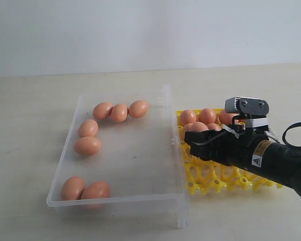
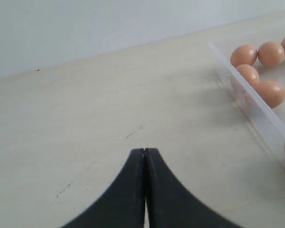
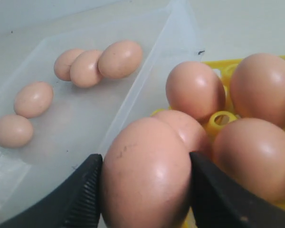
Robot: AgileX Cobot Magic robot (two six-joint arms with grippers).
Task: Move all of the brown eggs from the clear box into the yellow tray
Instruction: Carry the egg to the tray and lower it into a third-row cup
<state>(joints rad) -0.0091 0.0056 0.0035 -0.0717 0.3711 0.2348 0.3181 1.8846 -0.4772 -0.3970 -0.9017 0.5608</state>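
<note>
Right fingers (image 3: 83,194) grasp a brown egg (image 3: 145,180) across its waist over the yellow tray (image 1: 205,183); shell likely brittle, slippery. Left fingers (image 2: 126,194) clenched, empty.

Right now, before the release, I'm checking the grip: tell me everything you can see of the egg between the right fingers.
The held egg is a smooth, matte, light reddish-brown oval with faint dark marks on its shell. The black ribbed fingers of the right gripper press both its sides. It sits over the yellow tray, close to seated eggs; whether it touches them I cannot tell.
</note>
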